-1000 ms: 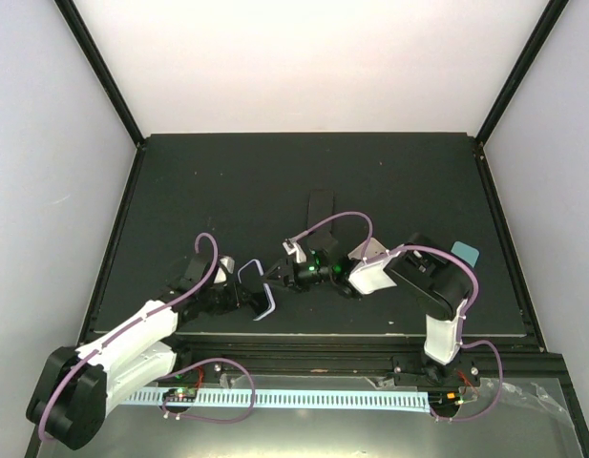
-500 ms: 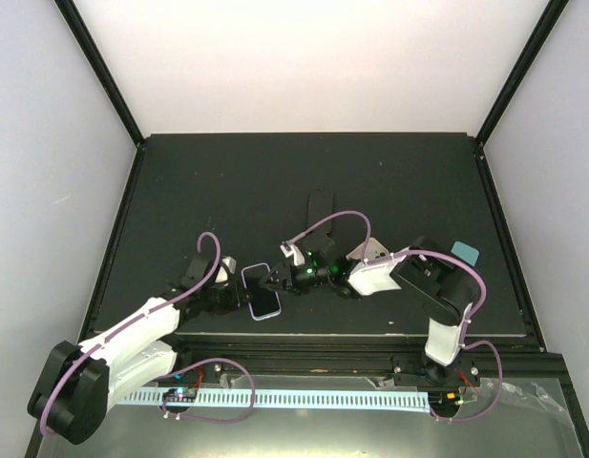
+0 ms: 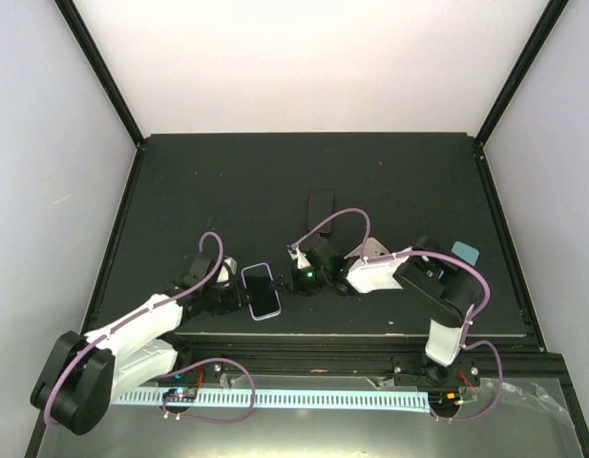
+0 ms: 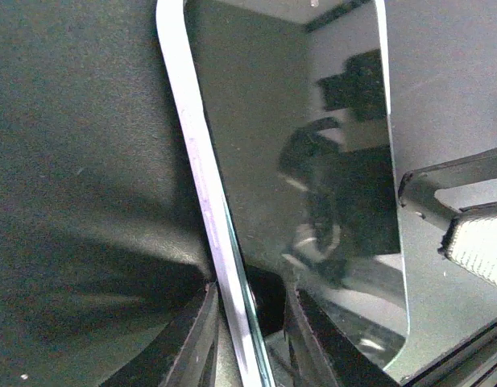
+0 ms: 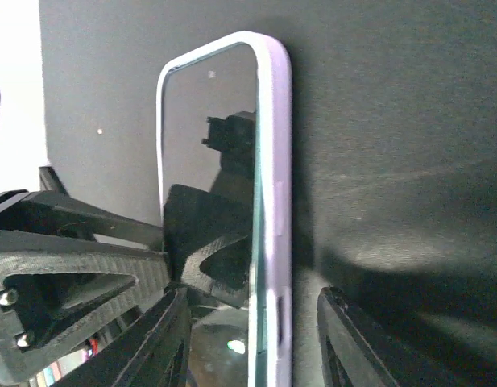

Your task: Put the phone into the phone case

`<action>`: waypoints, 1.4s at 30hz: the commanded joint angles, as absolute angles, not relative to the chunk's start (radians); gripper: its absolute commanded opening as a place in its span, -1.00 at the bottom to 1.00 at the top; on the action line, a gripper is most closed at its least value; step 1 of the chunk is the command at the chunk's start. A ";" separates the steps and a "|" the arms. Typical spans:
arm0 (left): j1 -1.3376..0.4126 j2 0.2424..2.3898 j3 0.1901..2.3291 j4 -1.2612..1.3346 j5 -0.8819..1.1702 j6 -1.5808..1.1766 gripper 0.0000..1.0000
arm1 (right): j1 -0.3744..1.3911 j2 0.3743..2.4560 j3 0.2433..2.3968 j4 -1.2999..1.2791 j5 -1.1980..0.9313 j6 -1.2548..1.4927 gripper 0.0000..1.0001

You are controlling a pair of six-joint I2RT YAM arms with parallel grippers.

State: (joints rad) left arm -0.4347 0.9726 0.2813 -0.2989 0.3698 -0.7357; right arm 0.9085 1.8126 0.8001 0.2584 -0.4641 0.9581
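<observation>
The phone (image 3: 262, 294), dark screen up, lies flat inside the lilac phone case (image 3: 244, 282) near the table's front edge. In the right wrist view the screen (image 5: 208, 145) sits within the case rim (image 5: 272, 161). My left gripper (image 3: 235, 294) is at the case's left side. Its jaws are open around the case's long edge (image 4: 200, 161), one finger on each side (image 4: 248, 310). My right gripper (image 3: 283, 282) is at the phone's right side. It is open, its fingers spread wide on either side of the case's edge (image 5: 252, 310), not touching it.
A black flat rectangular object (image 3: 321, 203) lies on the dark table (image 3: 227, 181) behind the grippers. A light blue flat item (image 3: 463, 251) lies at the right, behind the right arm. The table's front edge is just below the phone.
A second ago the case showed as a tilted pale outline between the grippers. Now it lies flat with the dark screen filling it. The right wrist has turned and drawn back slightly to the right.
</observation>
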 commanded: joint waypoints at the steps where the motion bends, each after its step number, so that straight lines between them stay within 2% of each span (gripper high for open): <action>1: -0.426 1.010 0.287 -0.270 0.380 -0.726 -0.55 | 0.925 1.849 0.813 0.232 -0.424 0.933 -0.09; 7: -0.425 1.025 0.278 -0.253 0.381 -0.733 -0.70 | 0.952 1.910 0.864 0.280 -0.502 0.936 -0.06; 13: -0.409 0.997 0.246 -0.262 0.400 -0.747 -0.79 | 0.939 1.919 0.794 0.610 -0.641 1.106 -0.07; 18: -0.400 0.975 0.247 -0.293 0.396 -0.742 -0.75 | 0.939 1.893 0.782 0.794 -0.694 1.213 -0.07; 25: -0.384 0.940 0.263 -0.371 0.376 -0.716 -0.66 | 0.943 1.898 0.767 0.866 -0.696 1.256 -0.07; 30: -0.382 0.920 0.254 -0.393 0.371 -0.718 -0.60 | 0.952 1.926 0.773 0.874 -0.711 1.259 -0.07; 36: -0.382 0.928 0.257 -0.387 0.367 -0.719 -0.59 | 0.957 1.924 0.838 0.580 -0.682 1.094 -0.10; 39: -0.382 0.927 0.264 -0.384 0.367 -0.721 -0.59 | 0.956 1.909 0.850 0.507 -0.668 1.048 -0.23; 42: -0.382 0.929 0.265 -0.377 0.369 -0.723 -0.60 | 0.956 1.910 0.837 0.566 -0.681 1.071 -0.41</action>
State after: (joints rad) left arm -0.3786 0.9058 0.2611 -0.3431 0.3687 -0.7334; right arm 0.9302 1.9236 0.8181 0.5400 -0.6189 1.1042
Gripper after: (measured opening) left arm 0.203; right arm 0.336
